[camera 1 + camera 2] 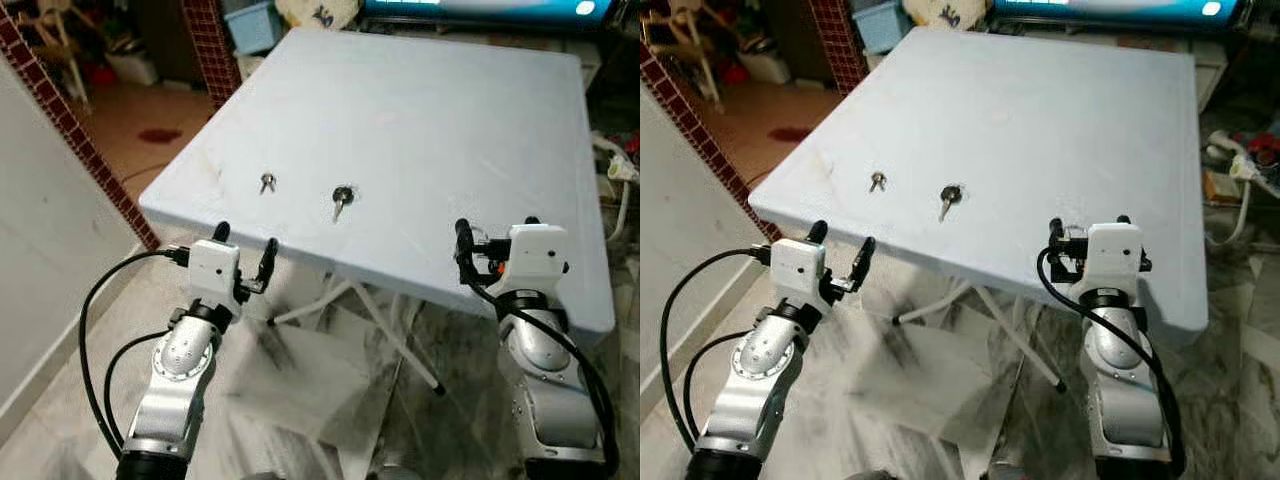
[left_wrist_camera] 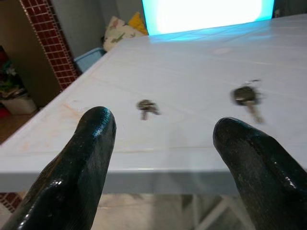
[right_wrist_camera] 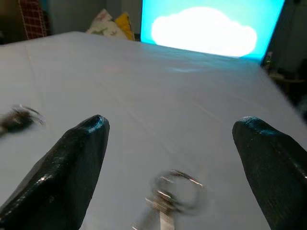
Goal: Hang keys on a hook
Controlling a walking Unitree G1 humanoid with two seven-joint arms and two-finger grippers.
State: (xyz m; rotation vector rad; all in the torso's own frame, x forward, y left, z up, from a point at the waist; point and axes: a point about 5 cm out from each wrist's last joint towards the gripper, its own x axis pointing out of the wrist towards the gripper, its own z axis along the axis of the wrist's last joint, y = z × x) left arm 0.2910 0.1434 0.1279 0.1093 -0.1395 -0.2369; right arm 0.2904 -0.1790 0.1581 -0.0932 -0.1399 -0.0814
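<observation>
White table (image 1: 420, 120) holds three keys: small key (image 1: 267, 182), black-headed key (image 1: 342, 197), blurry, probably ringed key (image 3: 169, 194) between wide-spread right gripper (image 1: 494, 232) fingers. Left gripper (image 1: 243, 252) wide, at table's near edge.

Blurred in the right wrist view: a key ring with key (image 3: 169, 197), cut off by the lower edge, shape of the key not readable. Also blurred there, a dark key (image 3: 18, 118) beside one finger, cut by the picture's side. In the head views, mostly hidden behind the right claw (image 1: 492, 240), so only a bit of ring visible. Too small to tell in the left eye view: the details of the small key (image 1: 267, 182) and the black-headed key (image 1: 342, 198) on the worktop (image 1: 420, 110). Slightly soft in the left wrist view too. Far end of worktop in view. Bright screen (image 2: 206, 14) overexposed, content unreadable.
</observation>
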